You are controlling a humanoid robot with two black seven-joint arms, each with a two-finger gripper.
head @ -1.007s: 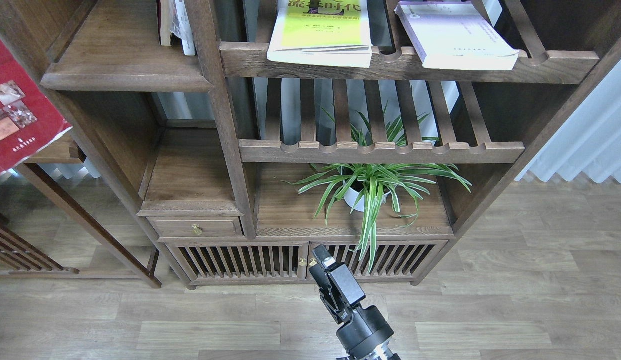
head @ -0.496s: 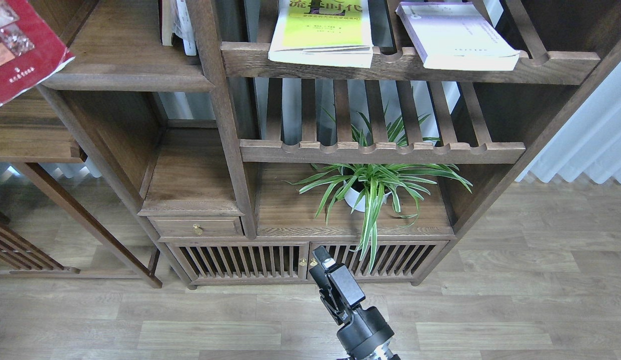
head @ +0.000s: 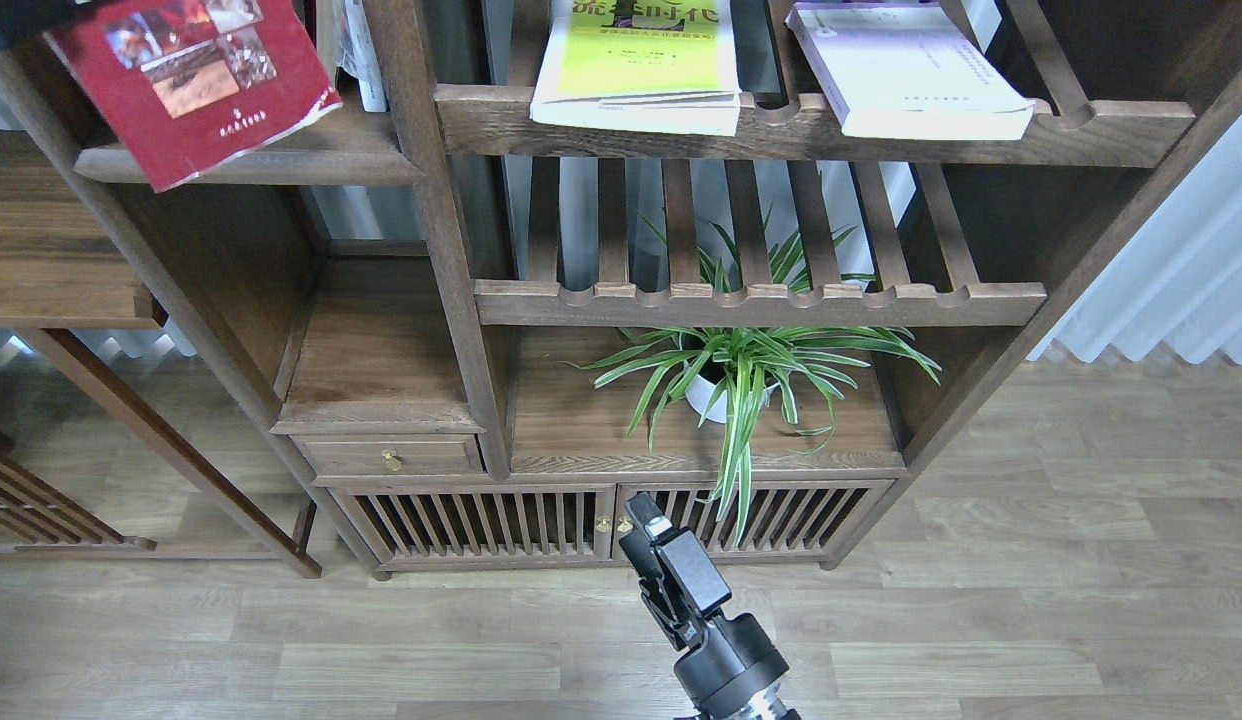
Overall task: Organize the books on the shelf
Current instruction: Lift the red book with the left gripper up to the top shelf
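The red book [head: 186, 85] with small photos hangs tilted at the top left, its lower edge over the front of the solid dark-brown shelf [head: 311, 160]. A dark bit of my left gripper [head: 21, 15] shows at the book's upper left corner and holds it. The yellow-green book [head: 636, 60] and the pale lavender book [head: 906, 70] lie flat on the upper slatted rack [head: 1101, 135]. My right gripper [head: 646, 535] is low in the middle, in front of the cabinet doors, empty; its fingers are too dark to tell apart.
A few thin books stand upright at the right end of the solid shelf [head: 351, 50]. A potted spider plant [head: 741, 375] sits under the lower slatted rack [head: 761, 300]. A small drawer [head: 386, 458] and slatted cabinet doors [head: 481, 520] are below. A side table [head: 51, 260] is at left.
The red book has moved up and to the right, from the left edge to over the solid shelf. The right arm has not moved.
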